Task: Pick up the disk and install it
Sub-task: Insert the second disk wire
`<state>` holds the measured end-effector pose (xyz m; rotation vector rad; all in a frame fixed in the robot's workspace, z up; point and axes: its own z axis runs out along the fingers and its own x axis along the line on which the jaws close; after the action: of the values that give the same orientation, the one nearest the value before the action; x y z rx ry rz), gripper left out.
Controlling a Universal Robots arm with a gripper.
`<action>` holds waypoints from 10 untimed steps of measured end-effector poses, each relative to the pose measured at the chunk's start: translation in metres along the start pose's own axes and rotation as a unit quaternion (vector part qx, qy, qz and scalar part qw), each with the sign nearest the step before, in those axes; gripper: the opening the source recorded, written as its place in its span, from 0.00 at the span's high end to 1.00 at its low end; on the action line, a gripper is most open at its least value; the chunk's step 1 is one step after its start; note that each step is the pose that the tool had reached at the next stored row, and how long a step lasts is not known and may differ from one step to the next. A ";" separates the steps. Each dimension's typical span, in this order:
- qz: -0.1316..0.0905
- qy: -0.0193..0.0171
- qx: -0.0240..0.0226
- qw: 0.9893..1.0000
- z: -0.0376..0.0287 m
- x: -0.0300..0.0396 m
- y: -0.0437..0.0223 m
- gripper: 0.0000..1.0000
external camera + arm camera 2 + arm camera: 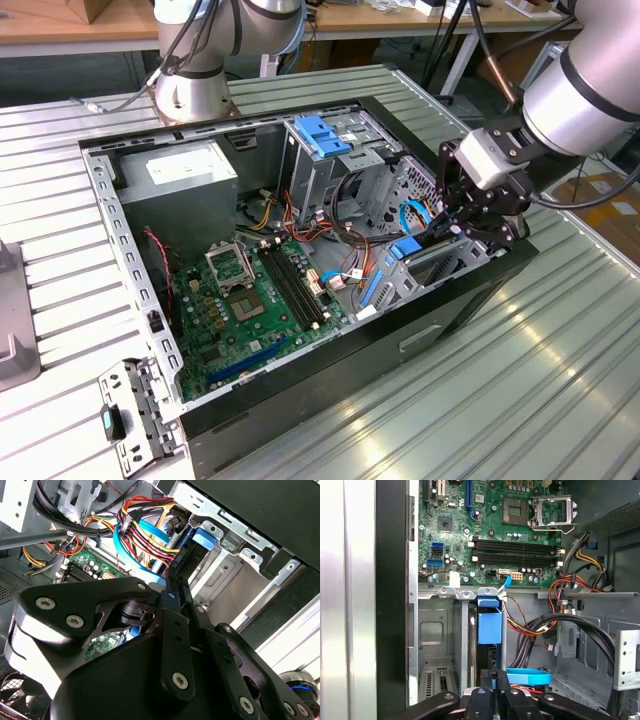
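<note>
Disk stands on edge in the drive cage at lower centre of the first wrist view, blue carrier end facing the camera, dark drive body running down from it toward the hand. Hand sits directly in line with the disk's long axis, fingers close together on the thin edge just below the blue carrier; looks like a pinch on the disk, part-way into the slot. In the exterior view the hand is at centre right of the frame, over the front corner of the open computer case, blue of the disk just left of it. Motherboard fills the upper centre of the first wrist view. Cable bundle sits at upper centre of the second wrist view, close beside the slot. Judged: disk not fully seated.
</note>
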<state>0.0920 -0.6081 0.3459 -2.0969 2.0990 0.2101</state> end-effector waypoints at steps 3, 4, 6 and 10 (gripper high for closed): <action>-0.001 0.000 0.000 1.000 0.0012 0.0003 -0.0002 0.84; -0.001 0.000 0.000 1.000 0.0018 0.0004 -0.0003 0.84; -0.002 0.000 0.000 1.000 0.0024 0.0005 -0.0004 0.84; -0.002 0.001 -0.001 1.000 0.0047 0.0011 -0.0004 0.84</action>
<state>0.0925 -0.6081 0.3410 -2.1023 2.0957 0.2096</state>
